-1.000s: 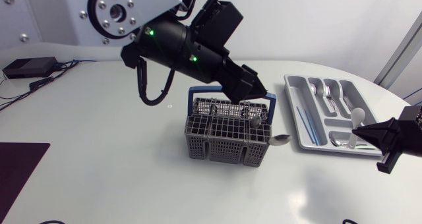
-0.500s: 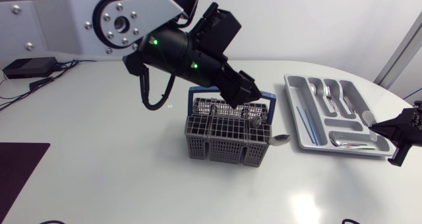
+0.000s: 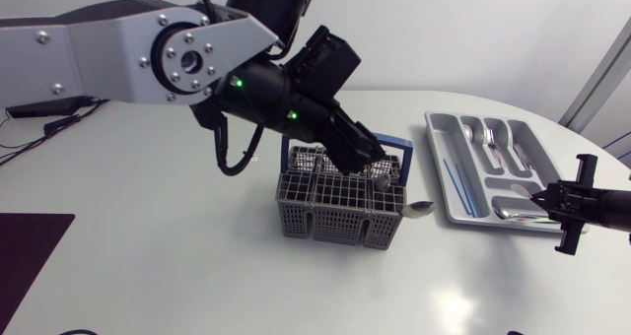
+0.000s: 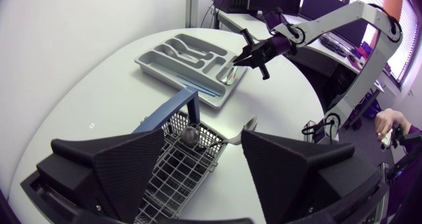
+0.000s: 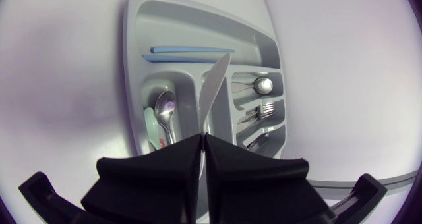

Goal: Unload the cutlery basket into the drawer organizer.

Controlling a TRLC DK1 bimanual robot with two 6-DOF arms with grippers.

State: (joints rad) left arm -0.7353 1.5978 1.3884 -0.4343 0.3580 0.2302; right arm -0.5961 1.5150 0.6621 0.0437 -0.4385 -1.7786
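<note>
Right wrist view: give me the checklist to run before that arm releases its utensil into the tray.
1. Right tool shut on the pale utensil: ok.
2. Utensil above the tray: ok.
3. Utensil lined up with a single compartment: cannot tell.
4. Left tool open, over the basket, well apart from the right tool: ok.
5. No cutlery outside basket or tray: ok, a spoon only leans out over the basket's side.

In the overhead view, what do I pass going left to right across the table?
Dark mat → cutlery basket → spoon leaning out of it → drawer organizer → right gripper at the organizer's right end, shut on a pale utensil.
</note>
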